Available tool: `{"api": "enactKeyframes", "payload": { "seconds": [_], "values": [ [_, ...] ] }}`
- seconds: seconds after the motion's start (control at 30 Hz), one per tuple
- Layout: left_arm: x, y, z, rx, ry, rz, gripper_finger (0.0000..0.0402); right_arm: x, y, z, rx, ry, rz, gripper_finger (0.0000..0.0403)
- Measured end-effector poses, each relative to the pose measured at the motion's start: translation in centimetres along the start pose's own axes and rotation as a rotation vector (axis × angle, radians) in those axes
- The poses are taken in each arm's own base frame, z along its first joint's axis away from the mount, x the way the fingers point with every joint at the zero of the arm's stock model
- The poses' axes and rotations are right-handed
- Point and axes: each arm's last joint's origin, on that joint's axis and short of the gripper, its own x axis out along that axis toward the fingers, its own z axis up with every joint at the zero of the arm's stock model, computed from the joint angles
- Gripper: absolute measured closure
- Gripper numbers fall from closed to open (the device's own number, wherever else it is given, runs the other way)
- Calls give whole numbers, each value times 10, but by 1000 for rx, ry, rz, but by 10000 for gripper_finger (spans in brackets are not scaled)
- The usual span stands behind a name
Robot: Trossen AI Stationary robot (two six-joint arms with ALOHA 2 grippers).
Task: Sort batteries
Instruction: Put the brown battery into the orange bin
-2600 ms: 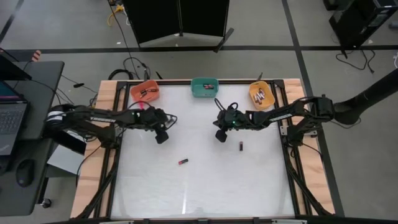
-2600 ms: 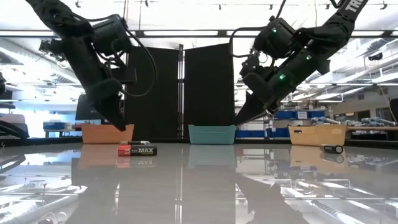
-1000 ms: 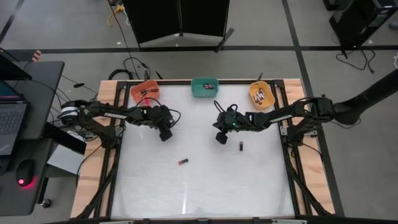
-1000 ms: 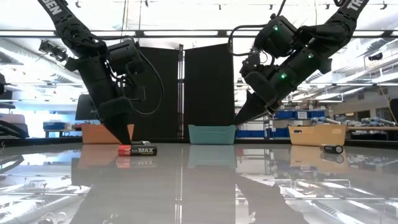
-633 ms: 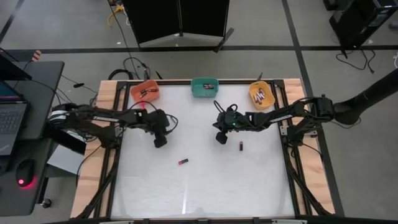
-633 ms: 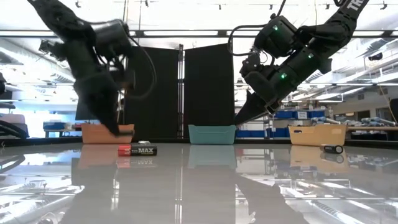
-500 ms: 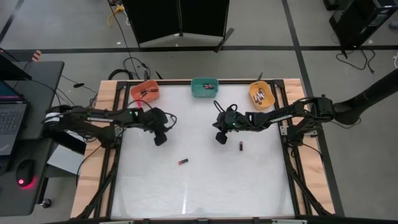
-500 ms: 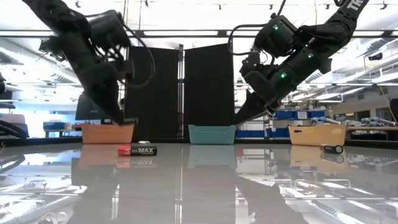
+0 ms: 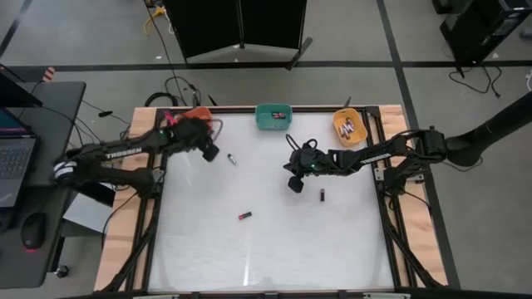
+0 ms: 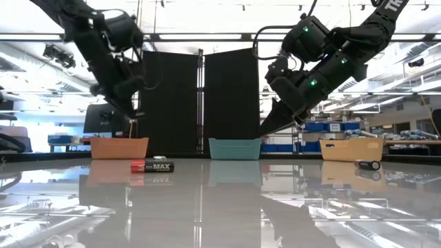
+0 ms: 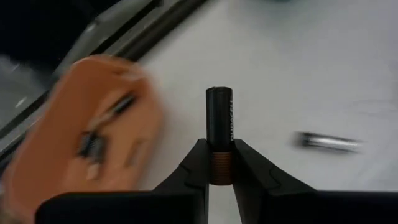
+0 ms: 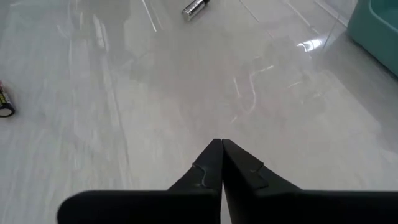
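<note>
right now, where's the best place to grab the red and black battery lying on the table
Grip the red and black battery around its middle, coming straight down from above with the fingers across its short width. It lies flat on its side on the open table, with nothing close beside it.

Wide bare table (image 9: pixel 274 249) up front & centre, only red battery (image 9: pixel 244 216) there. Back edge crowded: orange bin (image 9: pixel 197 115), teal bin (image 9: pixel 273 115), yellow bin (image 9: pixel 348 126). Right arm (image 9: pixel 366 155) across mid-right.
</note>
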Motion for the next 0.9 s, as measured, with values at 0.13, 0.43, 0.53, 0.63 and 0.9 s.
{"api": "enactKeyframes", "payload": {
  "seconds": [0.13, 0.43, 0.53, 0.63, 0.9],
  "values": [
    [11, 34, -1, -104, 67, 127, 353, 0, 0, 0, 0, 0, 0, 385],
    [48, 80, -6, -174, 201, 260, 353, 0, 0, 0, -8, 0, 0, 389],
    [65, 88, -8, -181, 239, 237, 353, 0, 0, 0, -8, 0, 0, 384],
    [80, 94, -14, -191, 287, 200, 353, 0, 0, 0, -8, 0, 0, 388],
    [88, 94, -16, -195, 325, 180, 353, 0, 0, 0, -8, 0, 0, 386]
  ]
}}
